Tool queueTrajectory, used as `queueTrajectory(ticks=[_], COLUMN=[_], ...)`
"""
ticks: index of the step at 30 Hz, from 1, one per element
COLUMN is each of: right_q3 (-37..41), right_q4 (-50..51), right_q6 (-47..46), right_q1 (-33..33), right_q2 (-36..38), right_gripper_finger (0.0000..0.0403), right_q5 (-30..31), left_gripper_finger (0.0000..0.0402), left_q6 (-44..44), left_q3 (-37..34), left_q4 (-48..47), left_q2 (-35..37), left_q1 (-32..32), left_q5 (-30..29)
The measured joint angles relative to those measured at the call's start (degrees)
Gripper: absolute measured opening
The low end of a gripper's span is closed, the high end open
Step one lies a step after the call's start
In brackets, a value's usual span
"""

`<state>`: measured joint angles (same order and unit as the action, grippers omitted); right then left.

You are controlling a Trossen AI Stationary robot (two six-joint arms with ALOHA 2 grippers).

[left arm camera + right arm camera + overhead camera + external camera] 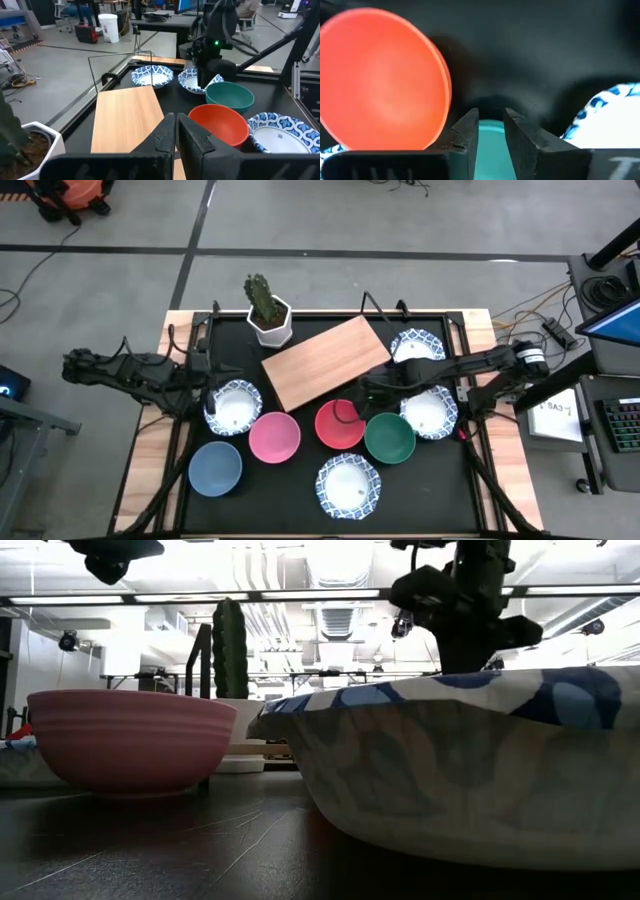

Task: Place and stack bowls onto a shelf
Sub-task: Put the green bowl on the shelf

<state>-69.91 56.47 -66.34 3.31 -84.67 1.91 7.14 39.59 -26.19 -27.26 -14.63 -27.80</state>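
Right gripper [362, 392] poised above the red bowl [339, 424] and green bowl [389, 437]
Fingers narrowly apart, empty; both bowls sit on the bench beside the bare shelf [325, 362]. Likely light, stiff, slick: pinch a rim.

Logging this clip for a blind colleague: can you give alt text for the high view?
The right gripper hangs over the red bowl beside the green bowl. The wooden shelf is bare, and the left gripper waits near a patterned bowl.
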Motion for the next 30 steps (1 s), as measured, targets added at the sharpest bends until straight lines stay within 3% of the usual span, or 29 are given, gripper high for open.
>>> queueTrajectory(ticks=[6, 11, 15, 26, 30], right_q3=[0.0, 0.0, 0.0, 0.0, 0.0], right_q4=[0.0, 1.9, 3.1, 2.8, 3.0], right_q6=[7.9, 37.1, 49.4, 56.0, 56.6], right_q1=[0.0, 0.2, 0.9, 0.8, 0.8], right_q2=[-0.6, -0.1, -1.7, -8.1, -9.3], right_gripper_finger=[0.0153, 0.0197, 0.0200, 0.0180, 0.0153], right_q5=[-3.4, -4.8, -2.3, -2.4, -2.7], left_gripper_finger=[0.0000, 0.0000, 0.0000, 0.0000, 0.0000], left_q6=[-2.0, -4.2, -5.1, -6.5, -6.7], left_q3=[0.0, 0.0, 0.0, 0.0, 0.0], left_q4=[-0.1, -0.1, 0.0, 0.0, 0.0], left_q2=[0.5, 0.8, 0.8, 0.6, 0.6], left_q1=[0.0, 0.0, 0.0, 0.0, 0.0], left_q5=[0.0, -0.1, -0.1, -0.1, -0.1])
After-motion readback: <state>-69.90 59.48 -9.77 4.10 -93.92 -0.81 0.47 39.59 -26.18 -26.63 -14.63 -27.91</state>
